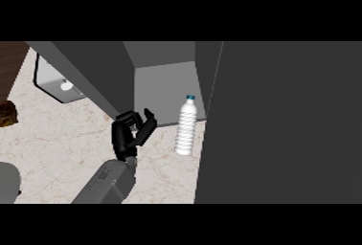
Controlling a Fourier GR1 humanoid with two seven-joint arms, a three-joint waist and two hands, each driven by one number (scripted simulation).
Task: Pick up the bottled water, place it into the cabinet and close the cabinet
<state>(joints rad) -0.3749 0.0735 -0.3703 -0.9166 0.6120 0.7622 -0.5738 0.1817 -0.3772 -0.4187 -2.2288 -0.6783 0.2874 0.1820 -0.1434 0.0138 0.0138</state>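
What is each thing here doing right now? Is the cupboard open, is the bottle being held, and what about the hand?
Cabinet: open, its dark door swung out at the view's right.
Bottled water: capped, on the counter at the cabinet's opening, nothing holding it.
Left hand: open, empty, left of the bottle and apart from it.
Right hand: not visible.

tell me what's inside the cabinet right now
The open cabinet shows only a bare grey floor and walls. The water bottle lies at its mouth, mostly on the counter. The door hides the right side.
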